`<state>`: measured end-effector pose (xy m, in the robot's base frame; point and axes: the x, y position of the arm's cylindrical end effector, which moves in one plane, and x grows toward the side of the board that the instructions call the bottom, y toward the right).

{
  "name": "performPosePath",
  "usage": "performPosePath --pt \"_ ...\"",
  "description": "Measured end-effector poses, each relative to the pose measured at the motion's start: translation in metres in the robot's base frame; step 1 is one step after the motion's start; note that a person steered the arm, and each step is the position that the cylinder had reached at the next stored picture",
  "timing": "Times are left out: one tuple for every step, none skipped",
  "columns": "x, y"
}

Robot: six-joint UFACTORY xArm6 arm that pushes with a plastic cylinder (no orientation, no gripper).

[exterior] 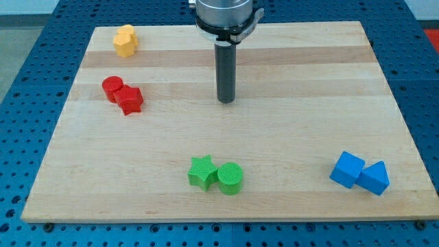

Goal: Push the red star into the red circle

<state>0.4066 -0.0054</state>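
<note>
- Plywood-pale wooden board (288, 171) lay smooth and grained.
- My tip (226, 101), a bare dark rod with nothing clamped, stood at three o'clock of the red star (129, 100), well apart.
- Red star touched the red circle (112, 87).
- Green star (202, 172) and green circle (230, 179) sat at six o'clock, off the path.

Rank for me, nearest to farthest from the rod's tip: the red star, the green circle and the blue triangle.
Measured from my tip in the camera view:
1. Green circle, toward the view's bottom, almost straight below my tip.
2. Red star, at the view's left, touching the red circle.
3. Blue triangle, at the view's bottom right.
</note>
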Motion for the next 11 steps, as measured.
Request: performPosePath --pt "0.0 0.0" --pt "0.0 -0.004" --pt "0.015 -0.037" --pt "0.027 -0.069" --pt "0.027 -0.069" --pt "0.026 -0.093" --pt "0.013 -0.126" --pt "0.013 -0.129" --pt "0.013 -0.163" --pt "0.013 -0.175" --pt "0.012 -0.167"
